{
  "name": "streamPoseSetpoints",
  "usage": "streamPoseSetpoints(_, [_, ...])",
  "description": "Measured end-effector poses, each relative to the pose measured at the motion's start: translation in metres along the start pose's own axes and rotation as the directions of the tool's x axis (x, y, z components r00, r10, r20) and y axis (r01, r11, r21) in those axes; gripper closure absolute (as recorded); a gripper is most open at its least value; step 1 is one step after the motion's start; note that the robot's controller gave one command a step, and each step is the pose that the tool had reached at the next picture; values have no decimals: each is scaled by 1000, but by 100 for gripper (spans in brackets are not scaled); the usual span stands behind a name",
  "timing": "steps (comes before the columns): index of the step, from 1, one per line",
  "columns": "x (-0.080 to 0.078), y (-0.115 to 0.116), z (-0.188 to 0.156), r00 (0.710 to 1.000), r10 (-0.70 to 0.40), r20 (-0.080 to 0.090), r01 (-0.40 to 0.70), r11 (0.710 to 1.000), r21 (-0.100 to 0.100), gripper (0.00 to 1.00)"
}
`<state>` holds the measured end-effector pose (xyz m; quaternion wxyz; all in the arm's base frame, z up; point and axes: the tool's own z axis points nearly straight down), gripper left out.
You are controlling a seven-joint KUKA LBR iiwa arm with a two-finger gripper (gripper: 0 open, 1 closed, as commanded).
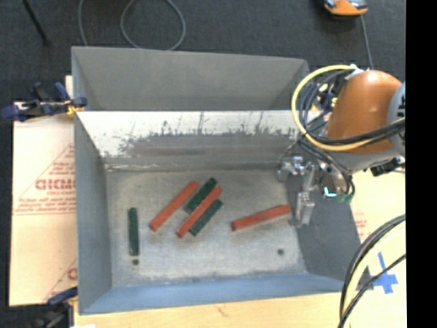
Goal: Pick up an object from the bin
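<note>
Nothing is lifted yet: the gripper [301,210] is seen low by the right wall of the bin [205,132], its claw state cannot be told, and the lone orange-red bar [259,218] is found flat just left of it, so grasp and lift are left.

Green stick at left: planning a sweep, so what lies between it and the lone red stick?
A cluster of red and green sticks, seen in the camera view.

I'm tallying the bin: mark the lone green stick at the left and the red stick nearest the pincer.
lone green stick [132,229], camera view, its middle.
red stick [258,219], camera view, its middle.
</note>
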<state>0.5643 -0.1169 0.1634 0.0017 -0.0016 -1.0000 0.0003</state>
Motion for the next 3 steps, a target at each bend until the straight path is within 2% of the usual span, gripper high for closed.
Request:
streamPoseSetpoints(1, [37, 2, 97, 1000, -23, 2, 23, 1000, 0, 0])
streamPoseSetpoints(2, [34, 2, 92, 1000, -27, 10, 27, 1000, 2, 100])
streamPoseSetpoints(3, [52, 0, -44, 998, -55, 13, 55, 998, 3, 100])
